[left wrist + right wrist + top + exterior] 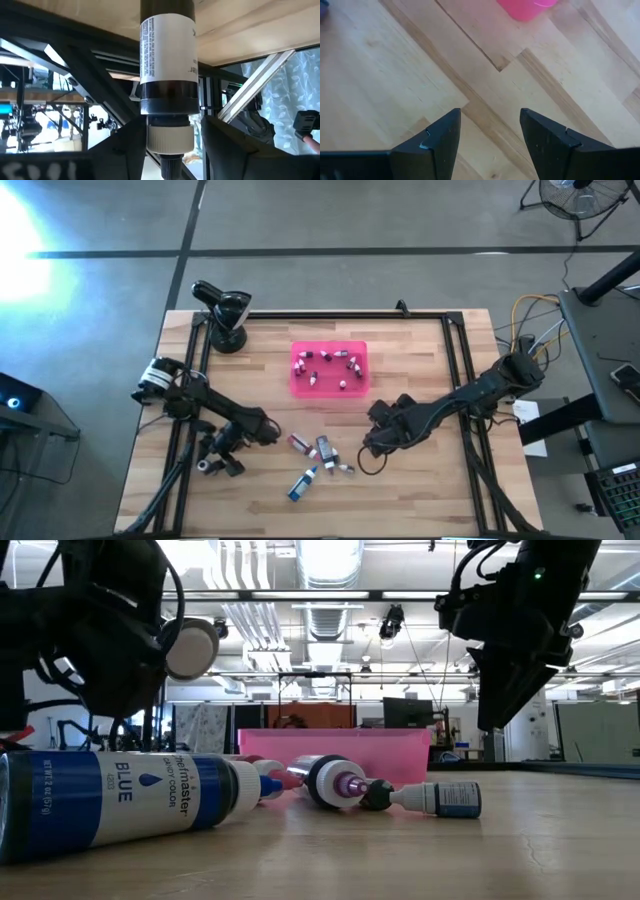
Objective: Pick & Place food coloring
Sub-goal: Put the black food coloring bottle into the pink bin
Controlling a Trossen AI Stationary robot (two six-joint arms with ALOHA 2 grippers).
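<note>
Small food coloring bottles [327,368] lie scattered inside a pink tray [297,387] near the middle of a wooden desk [420,360], about nine of them, dark bodies with pale caps. Nearer the desk's front edge, more bottles lie loose on their sides: a red-tinted one [298,444], a dark one with a white label [325,448], a small one just beside it [341,468], and a blue bottle [303,483] closest to the front edge. In the low view the blue bottle [120,802] fills the foreground, labelled "BLUE", with three other bottles [330,781] [440,799] lying between it and the tray.

One further bottle [167,75] (dark, with a white printed label and a pale cap) sits between the fingers [125,150] of the left hand [268,427], cap toward the wrist; the jaws flank the cap with a slight gap showing on each side, so whether they grip it cannot be told.

The right hand [372,442] hovers over bare desk just right of the loose bottles, its jaws parted and holding nothing.
</note>
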